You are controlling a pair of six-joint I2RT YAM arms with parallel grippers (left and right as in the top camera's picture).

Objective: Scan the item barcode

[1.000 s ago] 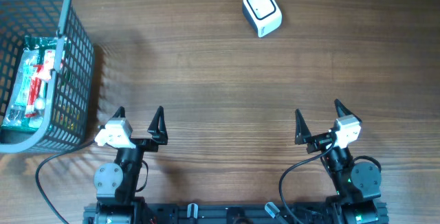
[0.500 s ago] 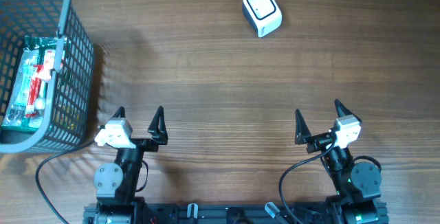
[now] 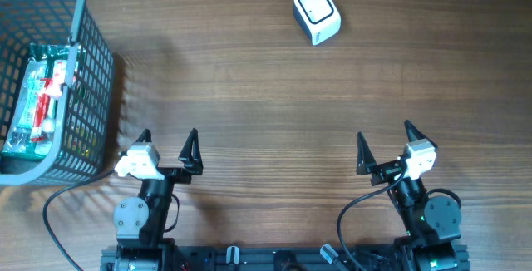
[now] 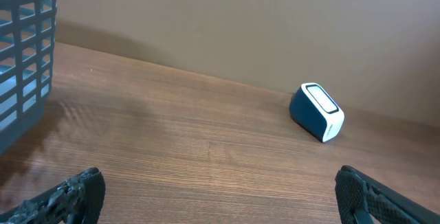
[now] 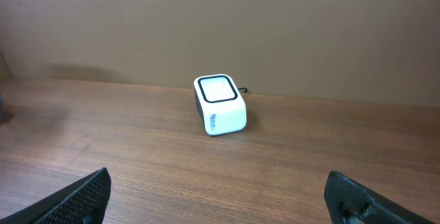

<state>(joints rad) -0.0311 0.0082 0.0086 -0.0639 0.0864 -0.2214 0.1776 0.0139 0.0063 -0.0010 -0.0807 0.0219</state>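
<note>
Grippers parked at the lower edge of the frame, left gripper [image 3: 168, 138] and right gripper [image 3: 384, 134] both spread wide and holding nothing, apparently poised for a first reach. Item for scanning, a green-and-red packet [image 3: 40, 96], lying inside the grey mesh basket [image 3: 96, 71] at upper left, stowed for pickup and nearest the left gripper. White barcode scanner [image 3: 317, 14] at upper right of centre on the wooden tabletop [image 3: 249, 96], window facing up, well apart from the basket, likely set to read a packet passed over it. Count: two grippers, one basket, one scanner, one packet discernible.
</note>
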